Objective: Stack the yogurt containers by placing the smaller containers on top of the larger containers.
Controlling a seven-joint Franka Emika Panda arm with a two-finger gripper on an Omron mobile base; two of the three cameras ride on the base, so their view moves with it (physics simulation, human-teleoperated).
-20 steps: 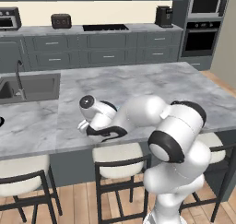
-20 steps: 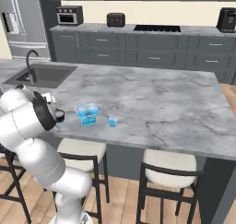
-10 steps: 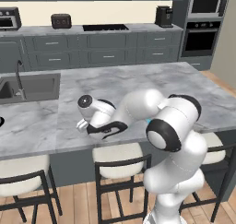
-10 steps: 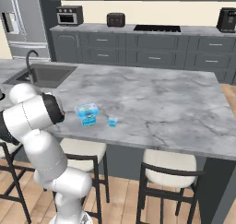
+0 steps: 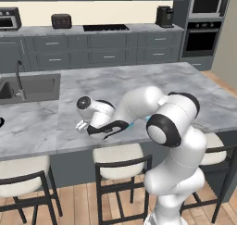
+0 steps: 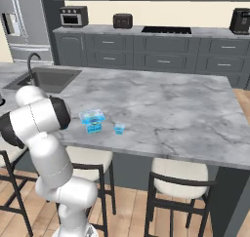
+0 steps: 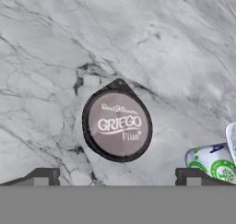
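Grey-veined marble forms the table (image 6: 185,114) on which all three yogurt containers stand separately, none yet stacked. The small dark round cup with a pale brownish foil lid marked "GRIEGO" (image 7: 117,125) sits upright on the bare marble, lid facing straight up at the hand camera, so the hand (image 7: 117,177) is judged to be poised directly above it, pointing down, for a top grasp. The hand's two dark fingertips (image 7: 40,176) stand spread wide, one to each side of the cup with clear marble between each tip and the cup's rim; nothing is pinched. The cup lies between the fingertips, somewhat nearer the centre line and a little ahead of them in the hand view, apart from both. In that view the green-and-white side of the pale blue boxy pack (image 7: 213,162) shows just beside the right fingertip, near the cup but not touching it. In the right base view the pale blue boxy pack (image 6: 92,120) stands near the front edge of the table, the tiny light-blue cup (image 6: 119,128) just to its right and apart from it. The pack's flat top appears free to receive a cup. In the left base view the hand (image 5: 84,127) hangs low over the near edge of the table.
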